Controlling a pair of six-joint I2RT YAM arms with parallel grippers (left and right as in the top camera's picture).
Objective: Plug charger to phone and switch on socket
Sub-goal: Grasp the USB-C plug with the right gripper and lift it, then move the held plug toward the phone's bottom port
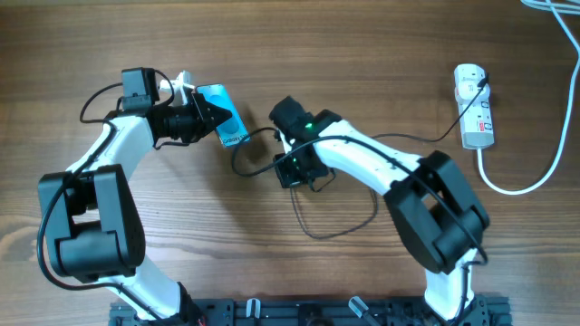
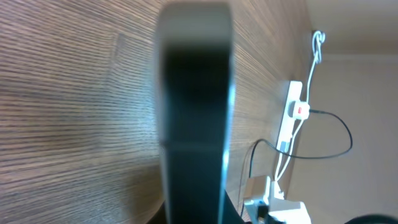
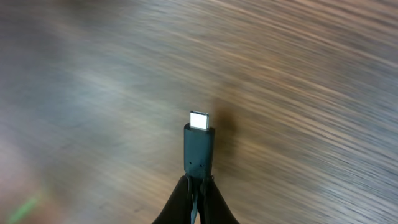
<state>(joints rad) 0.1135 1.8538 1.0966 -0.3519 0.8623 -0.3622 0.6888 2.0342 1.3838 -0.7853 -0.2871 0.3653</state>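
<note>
My left gripper (image 1: 210, 115) is shut on the phone (image 1: 227, 115), holding it off the table with its turquoise screen up; in the left wrist view the phone (image 2: 194, 112) fills the middle as a dark edge-on slab. My right gripper (image 1: 288, 166) is shut on the charger's plug (image 3: 199, 144), whose metal tip points away over bare wood. The black charger cable (image 1: 335, 226) loops on the table and runs to the white socket (image 1: 475, 116) at the far right, also visible in the left wrist view (image 2: 291, 118).
A thick white cord (image 1: 544, 172) curves from the socket toward the table's right edge and up to the top right corner. The rest is wooden tabletop (image 1: 272, 36).
</note>
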